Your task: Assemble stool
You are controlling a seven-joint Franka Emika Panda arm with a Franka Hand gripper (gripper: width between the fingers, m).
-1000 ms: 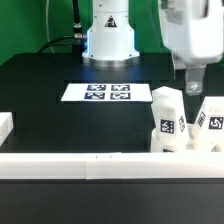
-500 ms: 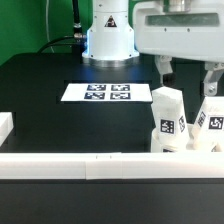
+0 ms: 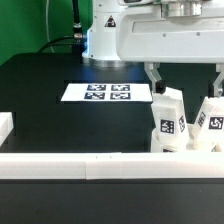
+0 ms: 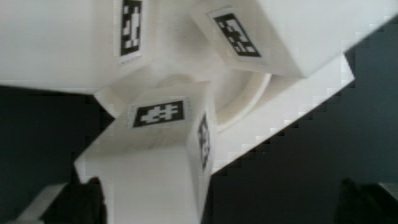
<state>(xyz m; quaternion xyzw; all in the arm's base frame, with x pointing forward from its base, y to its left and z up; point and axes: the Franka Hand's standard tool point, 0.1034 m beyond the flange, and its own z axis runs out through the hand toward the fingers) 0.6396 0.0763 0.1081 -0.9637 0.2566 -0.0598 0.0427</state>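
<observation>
At the exterior view's left, the near white rail (image 3: 90,164) ran along the front of the black surface (image 3: 40,90), with a short rail end (image 3: 5,127) at the far left edge. Farther back and toward the middle lay the marker board (image 3: 106,92), flat and untouched. At the exterior view's right the stool parts crowded into the corner: one leg (image 3: 168,119) stood upright, another leg (image 3: 210,122) stood just beside it, and the wrist view showed the round seat (image 4: 267,95) behind them. The end effector (image 3: 186,78) hovered over the first leg, fingers spread wide apart, holding nothing. This looked like the approach to screwing in a leg. The next move would call for lowering squarely around that leg and closing. The neighbouring leg and the rail could crowd the fingers.
</observation>
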